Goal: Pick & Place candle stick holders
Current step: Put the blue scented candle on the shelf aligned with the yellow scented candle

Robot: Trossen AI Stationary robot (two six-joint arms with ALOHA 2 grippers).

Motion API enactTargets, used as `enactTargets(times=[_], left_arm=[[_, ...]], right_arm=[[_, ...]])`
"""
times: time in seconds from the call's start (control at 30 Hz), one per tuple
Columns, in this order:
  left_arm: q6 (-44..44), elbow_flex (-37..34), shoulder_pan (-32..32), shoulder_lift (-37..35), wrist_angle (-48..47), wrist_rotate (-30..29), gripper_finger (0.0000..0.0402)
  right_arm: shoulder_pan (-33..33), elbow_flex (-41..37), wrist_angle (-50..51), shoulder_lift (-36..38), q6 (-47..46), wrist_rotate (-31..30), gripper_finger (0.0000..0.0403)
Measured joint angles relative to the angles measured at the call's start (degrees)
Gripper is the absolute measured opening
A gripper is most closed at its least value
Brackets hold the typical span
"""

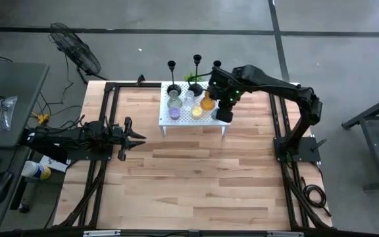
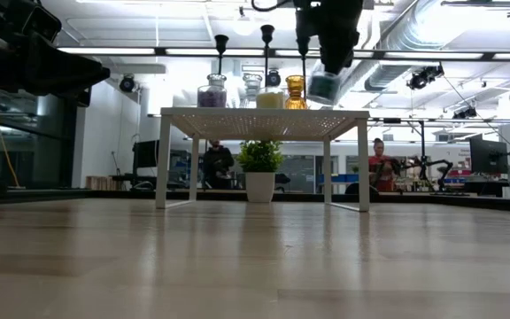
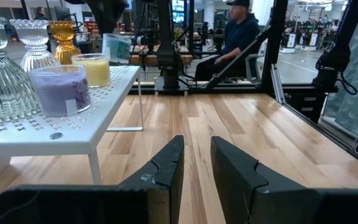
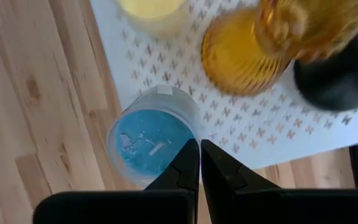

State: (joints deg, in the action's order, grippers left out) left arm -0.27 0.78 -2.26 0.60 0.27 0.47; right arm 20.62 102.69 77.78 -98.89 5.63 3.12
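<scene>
Gripping the blue votive cup (image 4: 151, 144) above the white rack's (image 1: 210, 121) right edge, frame centre, right hand (image 4: 199, 163) neighbours three black candlesticks (image 1: 197, 74).

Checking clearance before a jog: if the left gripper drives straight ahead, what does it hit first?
Likely nothing nearby: the left gripper faces bare tabletop; the white shelf sits off to one side. Depth unclear.

We see a pale wooden plank table top (image 1: 196, 178) with a smooth satin sheen, and a small white perforated metal stand (image 4: 241, 134), matt. The ribbed clear glass holder (image 3: 2, 81) and amber ribbed glass holder (image 4: 244, 53) look glossy; the blue wax candle cup (image 4: 151, 142) looks frosted.
</scene>
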Motion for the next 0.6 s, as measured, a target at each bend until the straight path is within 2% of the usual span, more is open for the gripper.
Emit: enactTargets(times=[0.27, 0.6], left_arm=[[0.0, 0.0, 0.0, 0.0, 0.0, 0.0, 0.0077], [0.0, 0.0, 0.0, 0.0, 0.0, 0.0, 0.0077]], right_arm=[[0.0, 0.1, -2.1, -1.5, -1.5, -0.1, 0.0003], [0.5, 0.1, 0.0, -1.6, -2.8, -2.1, 0.0003]])
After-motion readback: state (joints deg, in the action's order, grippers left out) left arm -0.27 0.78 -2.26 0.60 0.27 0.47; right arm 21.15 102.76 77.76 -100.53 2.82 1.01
